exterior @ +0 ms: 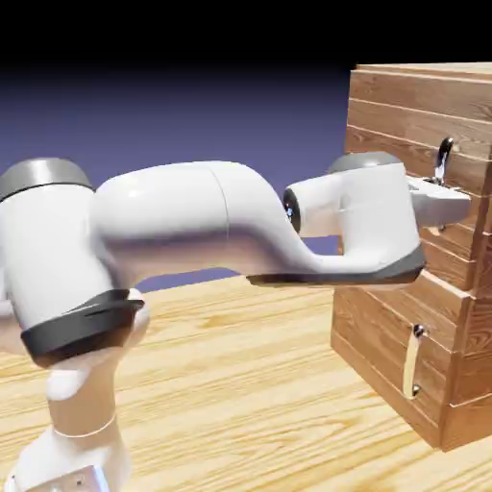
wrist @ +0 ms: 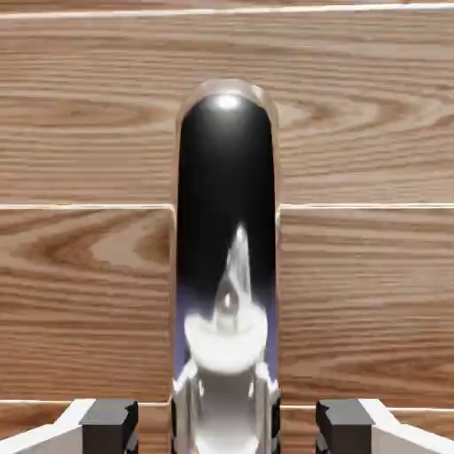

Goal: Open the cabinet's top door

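Brown planks make the cabinet's top door (exterior: 396, 113), near two o'clock in the exterior view. The gripper (wrist: 227, 426) is released, its fingertips apart astride the long handle (wrist: 225, 168). I'd centre it, clench firmly, then swing gently along the hinge's arc.

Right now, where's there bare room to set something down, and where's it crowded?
The table shows bare wood between the robot's base and the cabinet, below the raised arm in the exterior view. It's crowded at the top door's handle, where the gripper sits close against the planks.
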Available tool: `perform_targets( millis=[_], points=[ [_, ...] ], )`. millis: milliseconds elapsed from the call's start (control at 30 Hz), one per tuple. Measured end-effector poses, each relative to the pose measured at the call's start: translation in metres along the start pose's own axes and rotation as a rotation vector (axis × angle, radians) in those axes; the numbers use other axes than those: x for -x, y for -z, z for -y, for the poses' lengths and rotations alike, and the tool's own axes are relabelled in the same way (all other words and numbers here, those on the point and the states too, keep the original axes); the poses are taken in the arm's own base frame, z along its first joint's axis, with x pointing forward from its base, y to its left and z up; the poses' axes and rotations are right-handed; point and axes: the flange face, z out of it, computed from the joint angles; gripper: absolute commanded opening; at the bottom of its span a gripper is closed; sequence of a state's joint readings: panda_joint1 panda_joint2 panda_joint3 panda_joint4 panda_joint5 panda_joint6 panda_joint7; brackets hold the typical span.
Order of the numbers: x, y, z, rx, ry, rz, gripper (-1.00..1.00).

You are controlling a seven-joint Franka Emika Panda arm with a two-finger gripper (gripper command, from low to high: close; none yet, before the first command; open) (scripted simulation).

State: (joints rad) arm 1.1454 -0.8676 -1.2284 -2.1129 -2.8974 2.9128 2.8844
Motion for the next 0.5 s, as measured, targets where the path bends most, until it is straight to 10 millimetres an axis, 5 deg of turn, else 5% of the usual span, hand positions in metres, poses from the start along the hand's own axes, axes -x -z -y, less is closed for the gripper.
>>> perform_targets(
  millis=[500],
  points=[
    [0.037,0.082,0.037,0.195,0.001,-0.195,-1.0]
  ],
)
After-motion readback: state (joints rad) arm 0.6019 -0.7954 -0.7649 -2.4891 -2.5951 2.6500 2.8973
